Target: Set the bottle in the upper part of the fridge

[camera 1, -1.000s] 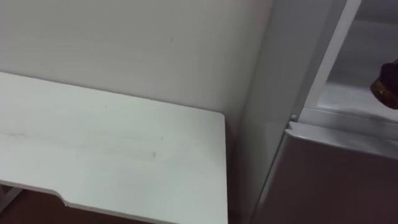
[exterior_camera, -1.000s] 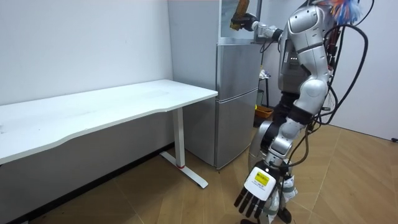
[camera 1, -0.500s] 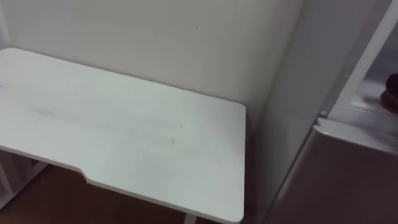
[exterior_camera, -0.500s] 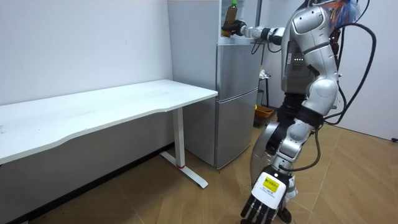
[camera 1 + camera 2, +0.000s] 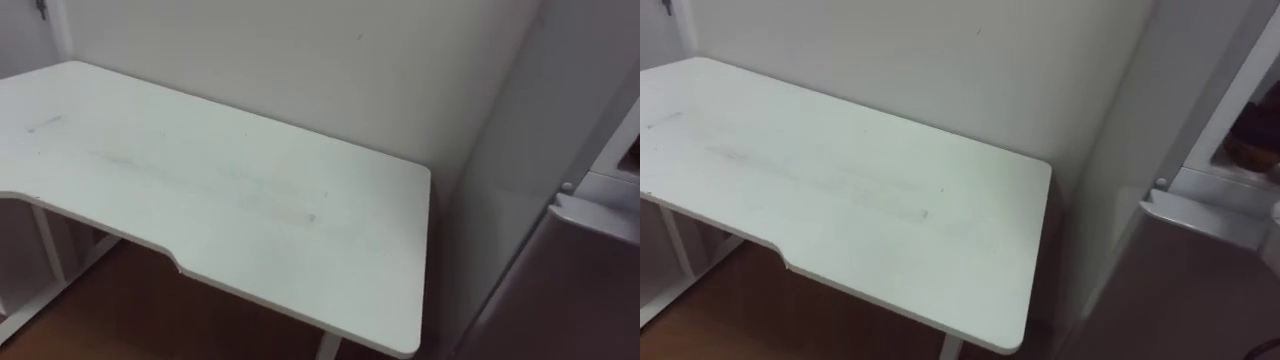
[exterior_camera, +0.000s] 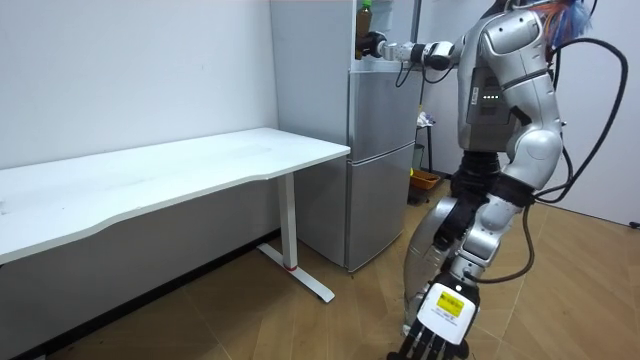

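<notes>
Bottle (image 6: pixel 364 12) is upright inside the fridge's (image 6: pixel 380 140) open upper compartment, with the right hand's (image 6: pixel 374 45) fingers curled round its base. Only setting down and letting go look left. The left hand (image 6: pixel 440 318) hangs low, fingers relaxed.

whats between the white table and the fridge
Nothing; only a narrow bare gap separates the table from the fridge side, clearest in the left eye view.

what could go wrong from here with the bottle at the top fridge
1. The right hand holds the upright brown bottle at the grey fridge's open upper compartment; let go near the edge, it might topple out.
2. The eye views face the white table, so placement may go unwatched.
</notes>
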{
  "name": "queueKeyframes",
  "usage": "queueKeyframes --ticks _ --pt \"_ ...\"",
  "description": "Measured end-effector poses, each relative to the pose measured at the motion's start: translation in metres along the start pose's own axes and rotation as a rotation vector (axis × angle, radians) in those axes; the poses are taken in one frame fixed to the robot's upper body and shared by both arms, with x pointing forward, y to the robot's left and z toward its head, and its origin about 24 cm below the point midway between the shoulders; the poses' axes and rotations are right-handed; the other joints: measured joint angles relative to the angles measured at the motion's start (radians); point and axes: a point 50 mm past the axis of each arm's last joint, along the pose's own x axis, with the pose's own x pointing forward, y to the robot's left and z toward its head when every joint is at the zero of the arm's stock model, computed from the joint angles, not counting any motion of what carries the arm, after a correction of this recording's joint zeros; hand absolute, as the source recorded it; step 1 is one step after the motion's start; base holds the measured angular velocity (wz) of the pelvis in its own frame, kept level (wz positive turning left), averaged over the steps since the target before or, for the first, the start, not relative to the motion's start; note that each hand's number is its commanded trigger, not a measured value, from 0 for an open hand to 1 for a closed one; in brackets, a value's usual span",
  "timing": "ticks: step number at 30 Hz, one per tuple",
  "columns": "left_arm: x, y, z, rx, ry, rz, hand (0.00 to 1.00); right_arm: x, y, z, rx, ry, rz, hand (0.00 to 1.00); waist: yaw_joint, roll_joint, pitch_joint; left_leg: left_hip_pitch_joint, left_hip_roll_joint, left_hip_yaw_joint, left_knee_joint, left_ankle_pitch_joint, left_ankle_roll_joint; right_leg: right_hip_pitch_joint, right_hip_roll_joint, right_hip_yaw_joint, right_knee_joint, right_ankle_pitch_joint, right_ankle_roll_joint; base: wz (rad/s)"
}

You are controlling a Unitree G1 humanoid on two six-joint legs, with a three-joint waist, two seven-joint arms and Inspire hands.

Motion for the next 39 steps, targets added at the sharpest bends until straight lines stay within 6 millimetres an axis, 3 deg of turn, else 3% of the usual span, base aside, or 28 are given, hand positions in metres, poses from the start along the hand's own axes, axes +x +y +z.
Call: queueKeyframes --ticks 4,9,11,12,13,18,22,39 --pt "0.0 0.001 -0.001 0.002 0.004 0.0 0.0 0.003 -0.004 -0.001 -0.028 0.0 -0.011 1.0 0.019 0.003 -0.0056 0.0 0.002 0.0 0.0 0.001 -0.001 0.0 0.0 -0.002 0.0 0.002 -0.003 -0.01" --pt "-0.001 0.002 0.002 -0.001 -0.012 0.002 0.0 0.004 -0.006 -0.002 -0.042 -0.001 -0.015 1.0 0.037 0.004 -0.0069 0.001 0.007 0.001 0.0 0.004 -0.004 -0.001 0.005 -0.003 0.0 0.004 -0.006 0.0" --pt "-0.001 0.003 0.005 -0.002 -0.026 0.006 0.0 0.004 -0.007 -0.003 -0.043 0.004 -0.016 0.65 0.041 0.003 -0.0077 0.001 0.012 0.001 0.0 0.006 -0.007 -0.001 0.007 -0.003 0.0 0.004 -0.006 0.0" --pt "-0.001 0.003 0.006 -0.003 -0.031 0.007 0.0 0.005 -0.008 -0.004 -0.042 0.009 -0.011 0.15 0.044 0.001 -0.0086 0.001 0.012 0.001 0.0 0.007 -0.008 0.0 0.009 -0.001 0.0 0.004 -0.006 0.0" --pt "-0.001 0.003 0.006 -0.003 -0.034 0.008 0.0 0.005 -0.008 -0.006 -0.033 0.017 0.0 0.0 0.044 0.0 -0.0093 0.001 0.013 0.001 0.0 0.007 -0.01 0.0 0.011 0.0 0.0 0.004 -0.007 0.0" --pt "-0.003 0.004 0.002 -0.001 -0.029 0.008 0.0 0.005 -0.007 -0.007 -0.009 0.036 0.025 0.0 0.044 -0.005 -0.0066 0.001 0.014 0.004 0.001 0.011 -0.015 0.001 0.015 0.004 -0.003 -0.001 -0.02 0.01" --pt "-0.004 0.005 0.001 0.003 -0.031 0.008 0.0 0.008 -0.013 -0.021 0.043 0.123 0.026 0.0 0.044 -0.019 -0.0024 0.001 0.014 -0.004 0.006 0.012 -0.018 0.003 0.017 0.002 -0.007 -0.008 -0.025 0.06" --pt "-0.004 0.01 -0.005 0.001 -0.001 0.004 0.0 0.011 -0.018 -0.03 0.055 0.169 0.121 0.0 0.04 -0.023 -0.0047 0.005 0.017 -0.007 0.017 0.009 -0.02 0.01 0.022 -0.003 -0.016 -0.008 -0.026 0.0"
